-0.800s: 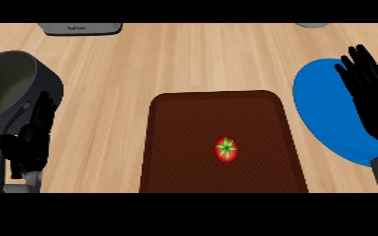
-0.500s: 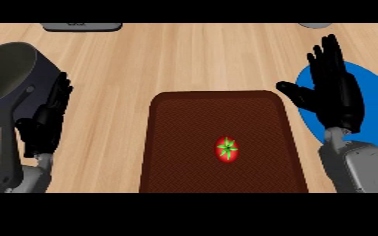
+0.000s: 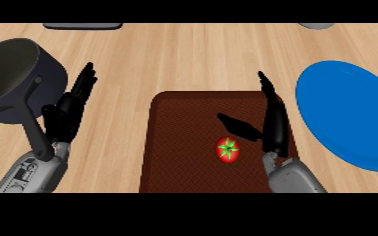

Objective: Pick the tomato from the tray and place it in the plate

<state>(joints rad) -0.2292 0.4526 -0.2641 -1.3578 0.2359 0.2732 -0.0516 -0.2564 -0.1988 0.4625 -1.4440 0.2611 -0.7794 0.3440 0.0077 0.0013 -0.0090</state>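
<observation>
A red tomato [image 3: 228,149] with a green star-shaped stem lies on the dark brown tray [image 3: 184,145], right of the tray's middle. My right hand [image 3: 272,117] hovers over the tray's right part, open, fingers straight and pointing away, thumb spread toward the left just above the tomato. It does not touch the tomato. The blue plate [image 3: 343,110] lies to the right of the tray, cut off by the view's right edge. My left hand [image 3: 70,107] rests open at the left, beside a pot, holding nothing.
A dark grey pot [image 3: 22,77] with a long handle [image 3: 35,130] stands at the far left, close to my left hand. A dark-rimmed flat object [image 3: 81,26] and a grey one [image 3: 319,26] lie at the counter's far edge. Bare wood lies beyond the tray.
My right hand has moved left from over the blue plate to over the tray's right part, beside the tomato. The left hand has shifted slightly right. The tomato has stayed in place.
</observation>
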